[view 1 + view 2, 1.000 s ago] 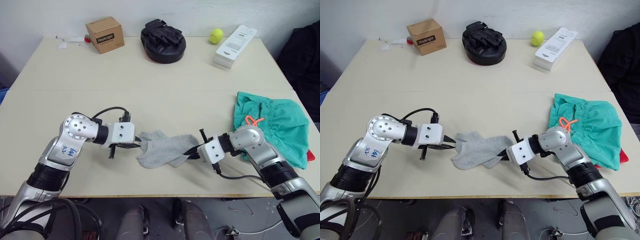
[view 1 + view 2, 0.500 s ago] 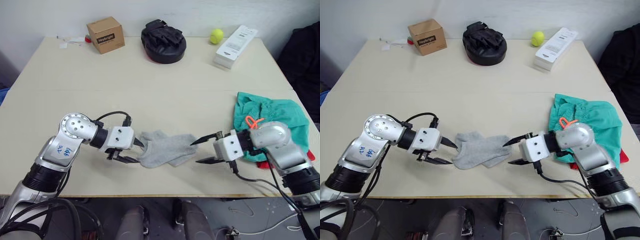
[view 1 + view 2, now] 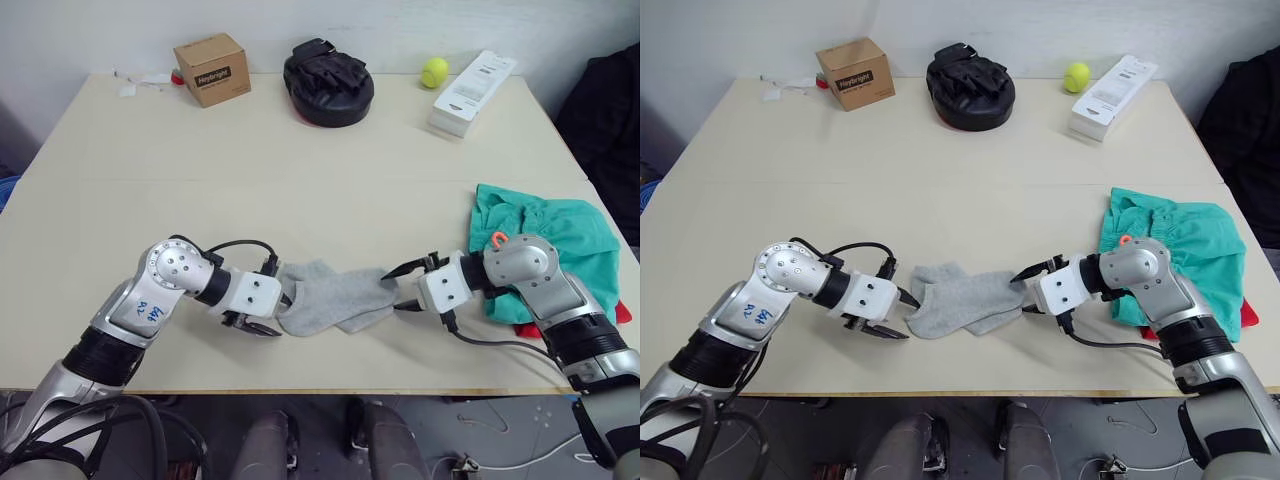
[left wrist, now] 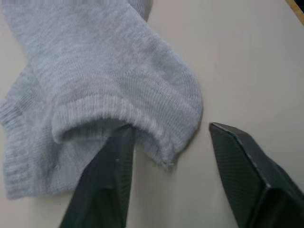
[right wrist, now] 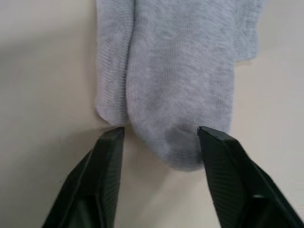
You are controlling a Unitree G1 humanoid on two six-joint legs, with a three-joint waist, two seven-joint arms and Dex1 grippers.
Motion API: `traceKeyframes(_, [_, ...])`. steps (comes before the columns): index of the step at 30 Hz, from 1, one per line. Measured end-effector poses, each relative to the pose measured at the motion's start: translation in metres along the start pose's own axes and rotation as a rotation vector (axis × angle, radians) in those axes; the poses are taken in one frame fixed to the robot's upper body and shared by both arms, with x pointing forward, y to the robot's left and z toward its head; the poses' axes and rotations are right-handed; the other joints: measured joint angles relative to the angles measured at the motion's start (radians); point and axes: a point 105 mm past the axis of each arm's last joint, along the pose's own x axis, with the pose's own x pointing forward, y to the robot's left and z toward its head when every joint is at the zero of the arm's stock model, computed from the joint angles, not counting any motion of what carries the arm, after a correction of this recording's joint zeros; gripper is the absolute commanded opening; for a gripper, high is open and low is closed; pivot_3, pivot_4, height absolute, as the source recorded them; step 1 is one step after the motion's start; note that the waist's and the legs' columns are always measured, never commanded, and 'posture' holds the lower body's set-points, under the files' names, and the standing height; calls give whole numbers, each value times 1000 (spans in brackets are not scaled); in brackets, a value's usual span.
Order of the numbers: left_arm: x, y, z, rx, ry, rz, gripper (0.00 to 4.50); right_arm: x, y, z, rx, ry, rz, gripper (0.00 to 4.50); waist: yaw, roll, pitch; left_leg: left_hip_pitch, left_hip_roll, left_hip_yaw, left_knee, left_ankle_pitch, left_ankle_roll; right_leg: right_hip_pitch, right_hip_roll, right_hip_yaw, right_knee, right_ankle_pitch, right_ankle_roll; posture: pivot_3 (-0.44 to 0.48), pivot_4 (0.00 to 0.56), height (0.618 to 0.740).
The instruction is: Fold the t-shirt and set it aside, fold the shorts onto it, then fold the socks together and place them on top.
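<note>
The two light grey knit socks (image 3: 335,299) lie flat, one on the other, near the front edge of the pale beige counter (image 3: 300,170). The left gripper (image 3: 272,312) is at their cuff end with its jaws spread; one black finger (image 4: 107,180) is tucked under the cuff. The right gripper (image 3: 408,287) is at the toe end, jaws spread on both sides of the toes. The teal-green cloth shorts (image 3: 555,240) sit bunched at the right side, on top of the bright red t-shirt (image 3: 530,329)
</note>
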Motion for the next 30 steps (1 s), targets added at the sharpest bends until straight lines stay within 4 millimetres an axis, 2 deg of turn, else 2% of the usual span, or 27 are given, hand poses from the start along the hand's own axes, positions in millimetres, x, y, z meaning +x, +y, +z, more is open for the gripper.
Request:
traceKeyframes(4, [2,1,0,-1,-6,4,229,1,-1,0,1,-4,-5,72,2,0,0,0,0,0,0,0,0,0,0,0,0,0,0,0,150,740])
traceKeyframes(5, [2,1,0,-3,-7,8,18,1,0,0,1,-5,-3,0,2,0,0,0,0,0,0,0,0,0,0,0,0,0,0,0,150,740])
traceKeyframes(15, [-2,5,3,-27,-33,-8,18,-5,-1,7,47,-47,14,0,3,0,0,0,0,-1,1,0,0,0,0,0,1,0,0,0,150,740])
traceKeyframes(19, [-35,40,10,6,-16,64,18,-20,-8,28,103,-109,1,0,4,0,0,0,0,-1,1,0,0,0,0,-1,0,0,0,0,150,740])
traceKeyframes(23, [-54,68,7,45,6,122,18,-23,3,44,176,-152,17,0,5,0,0,-1,0,-1,1,0,0,0,0,-2,0,0,0,0,150,740])
traceKeyframes(26, [-47,81,0,100,28,130,18,-18,11,53,207,-160,20,0,6,0,0,-1,-1,-1,1,0,0,0,0,-1,0,0,0,0,150,740])
traceKeyframes(30, [-29,87,-11,167,71,99,18,-12,16,58,217,-139,-16,0,8,0,0,-1,-1,-1,1,0,0,-1,0,-2,0,0,0,0,150,740])
